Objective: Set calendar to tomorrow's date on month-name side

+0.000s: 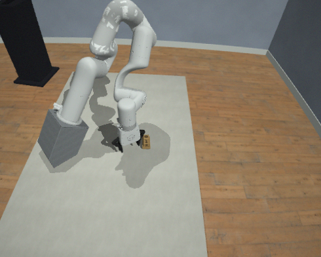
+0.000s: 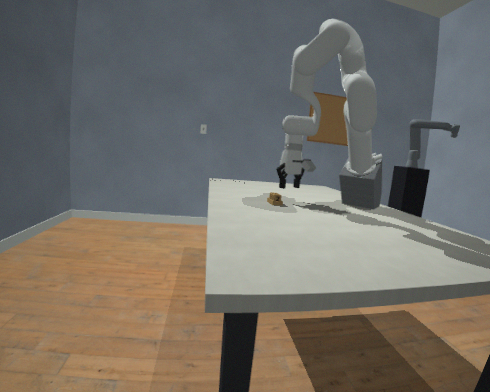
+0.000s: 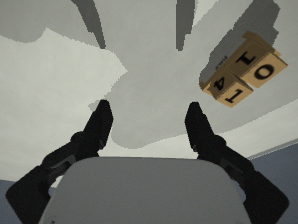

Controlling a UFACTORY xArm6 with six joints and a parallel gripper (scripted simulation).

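The wooden calendar tray (image 1: 146,147) (image 3: 257,40) stands on the table and holds two wooden cubes side by side. In the wrist view one cube (image 3: 264,72) shows a 0 and a 1 on two faces, and the other cube (image 3: 233,95) shows a 1 and a 4. Faint month lettering shows on the tray's shaded side, too small to read surely. In the exterior view the cubes (image 2: 274,196) are small and their digits unreadable. My gripper (image 1: 130,148) (image 2: 290,187) (image 3: 149,110) is open and empty, above the table and beside the calendar, on the robot base's side.
The grey base block (image 1: 62,141) (image 2: 360,191) carries the arm at one side of the pale table (image 1: 97,210) (image 2: 304,250). The arm's shadow falls around the calendar. A black stand (image 1: 25,42) (image 2: 409,190) is on the floor beyond the table.
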